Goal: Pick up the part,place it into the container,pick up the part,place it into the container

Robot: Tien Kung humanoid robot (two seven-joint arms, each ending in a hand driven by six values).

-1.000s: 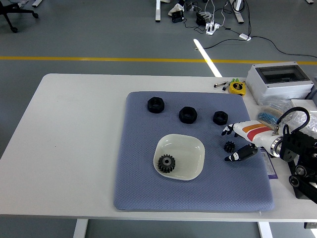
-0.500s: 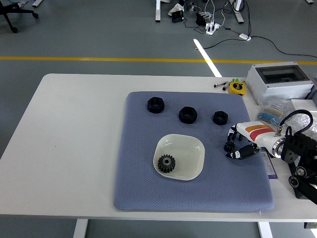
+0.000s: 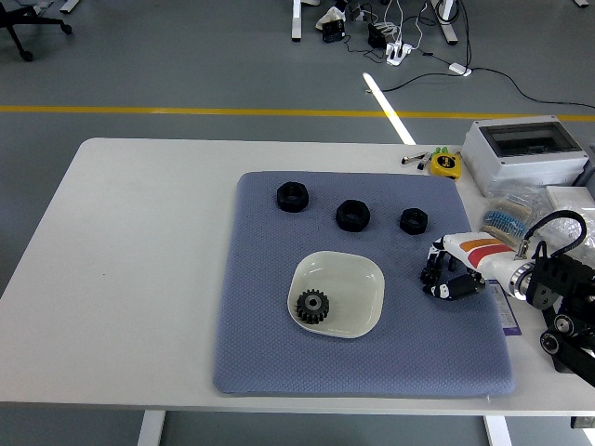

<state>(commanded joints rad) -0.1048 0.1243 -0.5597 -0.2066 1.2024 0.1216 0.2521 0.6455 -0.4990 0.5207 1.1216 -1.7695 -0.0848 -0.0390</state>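
Rt hand (image 3: 450, 275) at centre-right of frame, low over blue-grey mat (image 3: 260, 362), fingers (image 3: 444, 290) curled together round a small black part (image 3: 430, 275); part mostly hidden under them, only a dark bit showing at left edge of hand, so contact itself hard to make out. Rt arm entering from lower-right edge. Cream container (image 3: 358, 288) just left of hand, near centre of mat, apart from it. Dark gear (image 3: 311, 306) lying flat inside container, at its lower-left. Three black nut-like parts in a row across upper mat: one at upper left (image 3: 292, 196), one in middle (image 3: 352, 215), one toward right (image 3: 414, 220), last sitting just above hand, not touching. White table (image 3: 139, 242) under all. Grey box w/ clear lid (image 3: 525, 149) at upper right of table; yellow tape measure (image 3: 446, 164) just left of it.
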